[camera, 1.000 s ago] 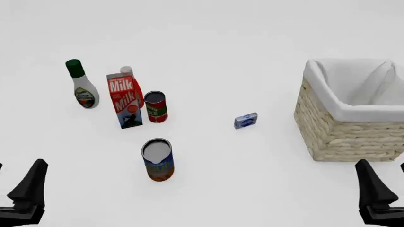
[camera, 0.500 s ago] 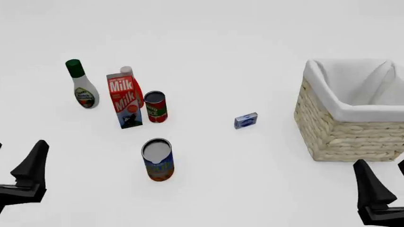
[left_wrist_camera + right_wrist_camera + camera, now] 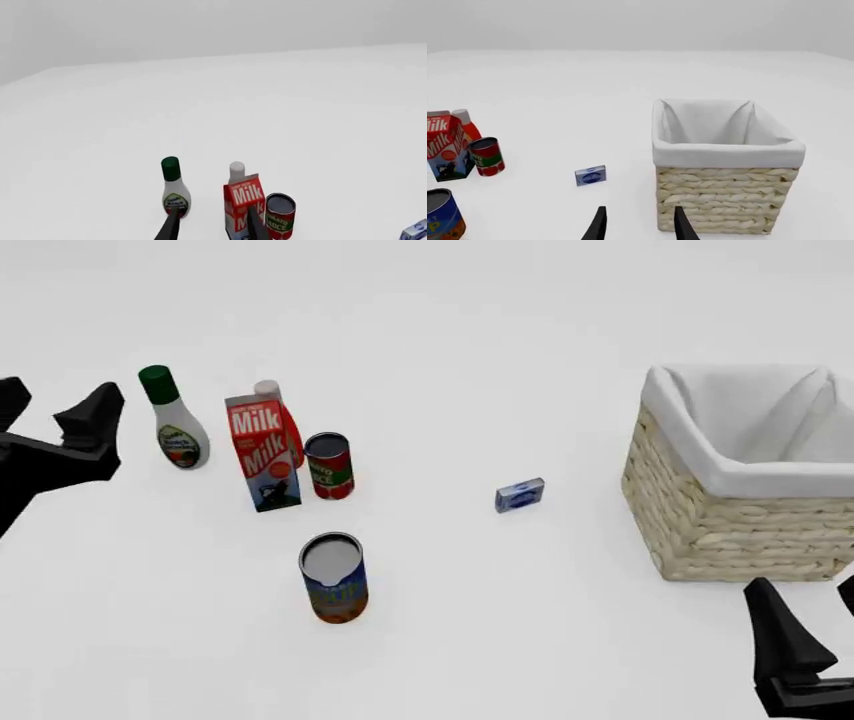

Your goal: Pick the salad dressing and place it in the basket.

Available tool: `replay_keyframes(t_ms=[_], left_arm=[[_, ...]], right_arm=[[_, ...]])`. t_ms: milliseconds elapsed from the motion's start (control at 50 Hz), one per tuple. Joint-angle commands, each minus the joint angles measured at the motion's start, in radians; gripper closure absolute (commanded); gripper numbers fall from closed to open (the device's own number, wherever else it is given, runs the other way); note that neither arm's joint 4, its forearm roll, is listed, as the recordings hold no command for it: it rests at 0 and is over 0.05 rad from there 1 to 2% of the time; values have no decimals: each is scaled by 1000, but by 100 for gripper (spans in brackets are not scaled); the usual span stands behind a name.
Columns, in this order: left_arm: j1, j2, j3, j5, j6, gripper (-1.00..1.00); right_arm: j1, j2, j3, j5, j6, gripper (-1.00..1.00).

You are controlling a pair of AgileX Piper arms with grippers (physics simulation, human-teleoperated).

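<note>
In the upper left of the front view we see the white pear-shaped salad dressing bottle (image 3: 172, 420) standing upright, its dark green cap up. Just left of it hangs our left gripper (image 3: 54, 408), fingers spread and empty. Our right gripper (image 3: 636, 225), likewise spread, faces the straw-coloured wicker basket (image 3: 721, 525).

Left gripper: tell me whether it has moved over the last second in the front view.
Yes. The left gripper has moved up the front view from the bottom-left corner and now sits level with, and left of, the unmoved salad dressing, jaws open.
</note>
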Motion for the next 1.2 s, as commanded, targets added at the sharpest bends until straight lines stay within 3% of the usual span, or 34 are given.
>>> replay_keyframes(t_ms=[20,240,360,640,1200], left_arm=[[20,193,-188,9,3,-100],[45,338,-314,12,25,-100],[69,432,-419,33,62,-100],[115,641,-650,102,64,-100],[119,901,-906,198,23,-100]], right_arm=[[5,-4,0,1,2,-100],[8,-5,0,0,4,-100],[10,-5,0,-2,6,-100],[10,-5,1,4,8,-100],[27,-3,0,3,4,-100]])
